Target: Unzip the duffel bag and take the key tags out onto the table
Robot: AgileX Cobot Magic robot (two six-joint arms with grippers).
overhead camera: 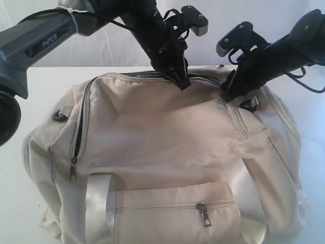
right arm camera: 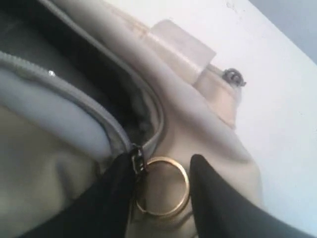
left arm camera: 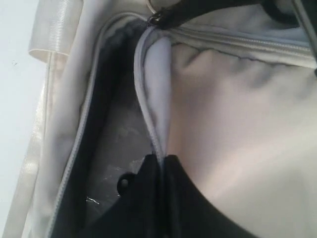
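The cream duffel bag (overhead camera: 167,137) lies on the white table (overhead camera: 30,91), and its top zipper is partly undone. My left gripper (overhead camera: 179,77) is at the bag's top edge, shut on the loose zipper edge of the flap (left arm camera: 153,99). Beside that edge the dark lining (left arm camera: 111,144) shows through the gap. My right gripper (right arm camera: 164,158) stands open at the far end of the zipper. The gold pull ring (right arm camera: 186,184) lies between its fingers; one finger (right arm camera: 114,198) touches the slider, the other stands clear. The key tags are hidden.
A side zipper pull (overhead camera: 73,170) and a front pocket pull (overhead camera: 203,216) hang on the bag's near face. A shiny webbing handle (overhead camera: 99,208) runs down the front. A black D-ring (overhead camera: 60,114) sits at the left end. White table shows beyond the bag (right arm camera: 277,99).
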